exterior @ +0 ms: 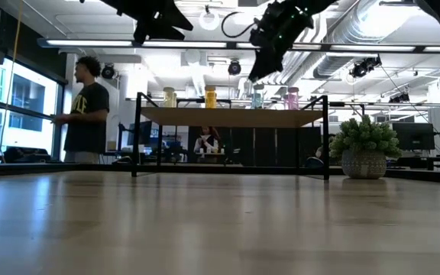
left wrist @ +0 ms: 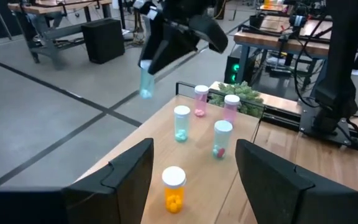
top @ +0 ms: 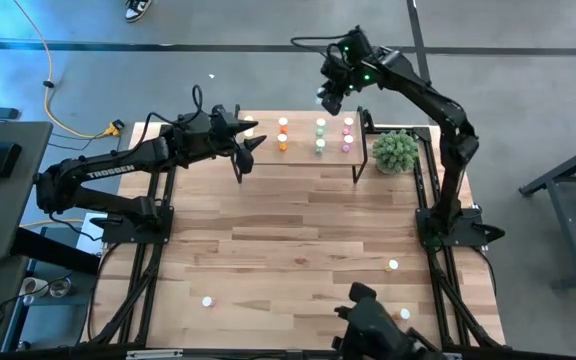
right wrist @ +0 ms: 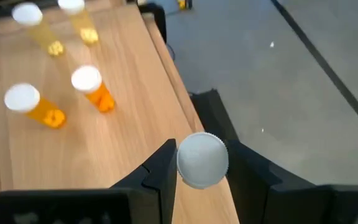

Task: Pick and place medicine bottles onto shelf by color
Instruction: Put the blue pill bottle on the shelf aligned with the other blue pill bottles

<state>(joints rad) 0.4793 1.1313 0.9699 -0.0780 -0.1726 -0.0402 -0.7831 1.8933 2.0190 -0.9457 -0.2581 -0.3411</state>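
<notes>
Only the left wrist view showed the right fingers [left wrist: 146,67] clamped on a green bottle [left wrist: 145,83]; left fingers [left wrist: 194,171] apart above the shelf [top: 303,152].

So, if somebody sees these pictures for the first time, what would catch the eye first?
Probably the right tool, raised above the far edge of the small light-wood shelf on black legs and gripping a translucent green bottle with a white cap. Next, the coloured white-capped bottles standing in rows on that shelf. The left tool hovers open over the shelf's left end.

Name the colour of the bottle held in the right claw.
Green bottle with a white cap, clearest in the left wrist view.
</notes>
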